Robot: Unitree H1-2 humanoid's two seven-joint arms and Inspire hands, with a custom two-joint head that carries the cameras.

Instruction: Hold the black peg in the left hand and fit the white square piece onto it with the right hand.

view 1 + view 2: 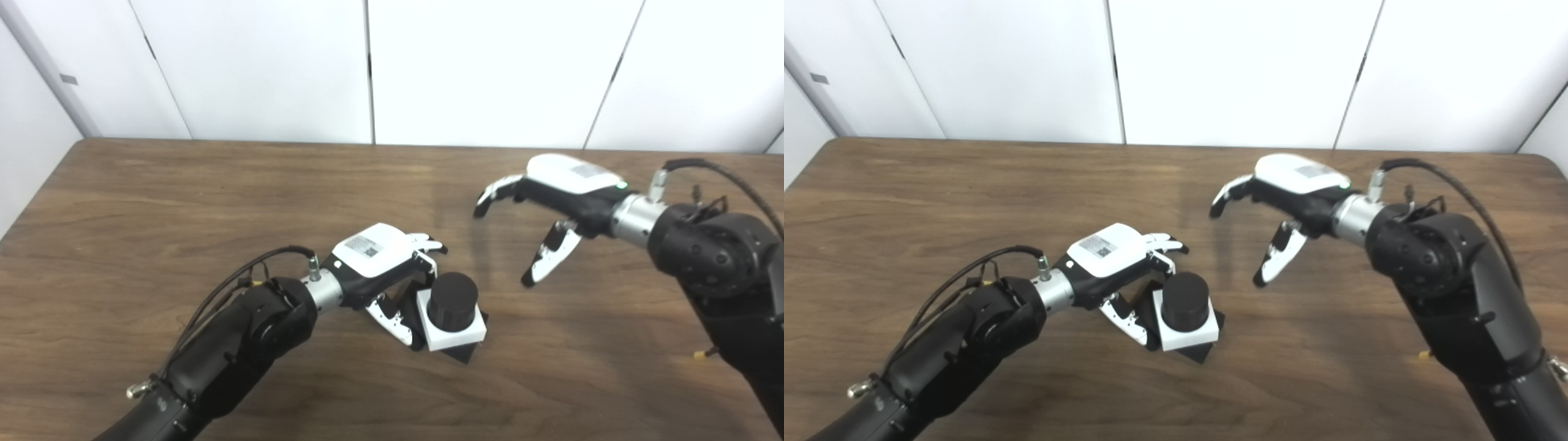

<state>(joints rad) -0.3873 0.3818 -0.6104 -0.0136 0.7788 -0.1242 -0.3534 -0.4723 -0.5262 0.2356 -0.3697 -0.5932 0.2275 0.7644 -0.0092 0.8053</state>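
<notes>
Since the white piece (456, 331) already sits around the peg (452, 301), with the black cylinder rising through its middle and a dark base plate showing under its lower corner, the fit looks made or nearly so. Whether the piece is pressed fully down cannot be told from either view.

The assembly rests on the table (184, 202), right at the fingertips of the left hand (383, 269). That hand is curled around the assembly's near side: upper fingers reach over toward the peg's top, the thumb lies along the white piece's left edge. It appears to be touching and steadying the assembly, though how firmly it grips is hard to judge.

The right hand (554, 205) hangs well apart, up and to the right of the assembly, fingers and thumb spread wide and holding nothing.

My judgement is that what remains is to confirm the seating and let go cleanly. To do that well, the left hand should keep its hold low and steady so the base does not skid on the wood. If a press is needed, the right hand ought to come down flat on the white piece's corners, not on the peg, pushing evenly so the piece does not cock and jam.
</notes>
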